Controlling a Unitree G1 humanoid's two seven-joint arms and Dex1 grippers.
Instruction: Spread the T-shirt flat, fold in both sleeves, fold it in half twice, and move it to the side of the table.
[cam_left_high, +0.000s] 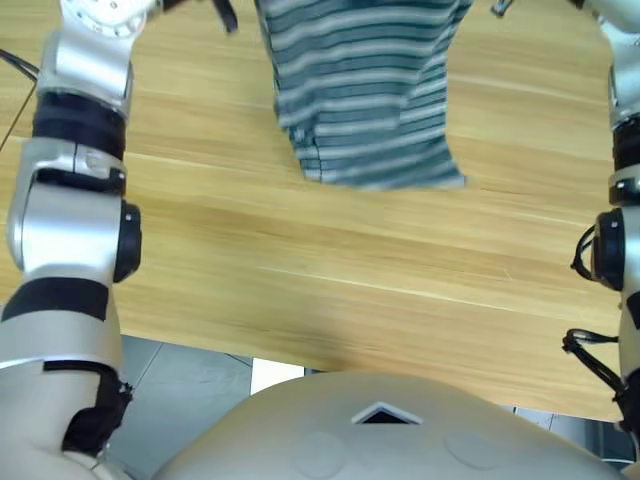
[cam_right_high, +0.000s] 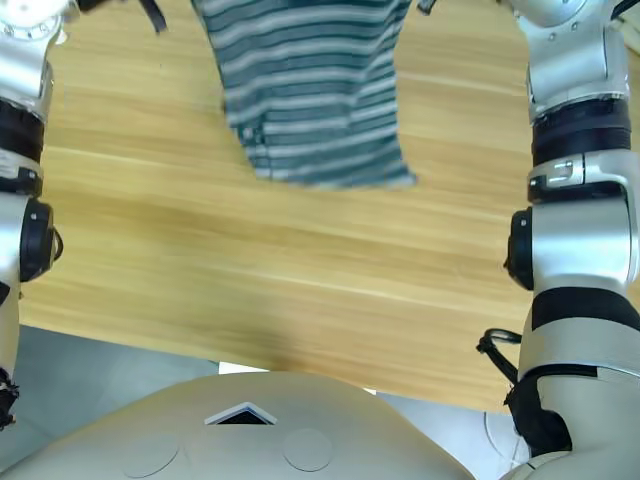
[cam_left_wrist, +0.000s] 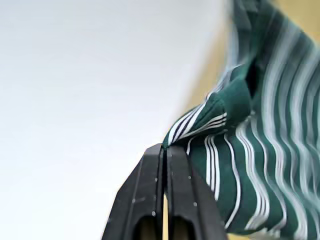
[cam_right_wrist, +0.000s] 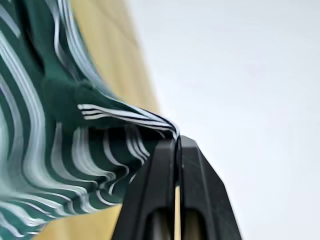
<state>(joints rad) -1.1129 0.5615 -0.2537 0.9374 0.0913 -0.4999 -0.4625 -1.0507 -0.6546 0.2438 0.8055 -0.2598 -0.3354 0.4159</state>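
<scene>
A green T-shirt with white stripes (cam_left_high: 365, 90) hangs above the wooden table (cam_left_high: 300, 260), its lower edge loose just over the far middle of the tabletop. In the left wrist view my left gripper (cam_left_wrist: 164, 150) is shut on a bunched corner of the T-shirt (cam_left_wrist: 240, 165). In the right wrist view my right gripper (cam_right_wrist: 177, 142) is shut on another corner of the T-shirt (cam_right_wrist: 65, 125). Both arms are raised at the far side, one on each side of the hanging cloth.
The table's near edge (cam_left_high: 300, 365) runs across the foreground, with grey floor (cam_left_high: 180, 380) below it. Bare wood lies in front of and on both sides of the shirt.
</scene>
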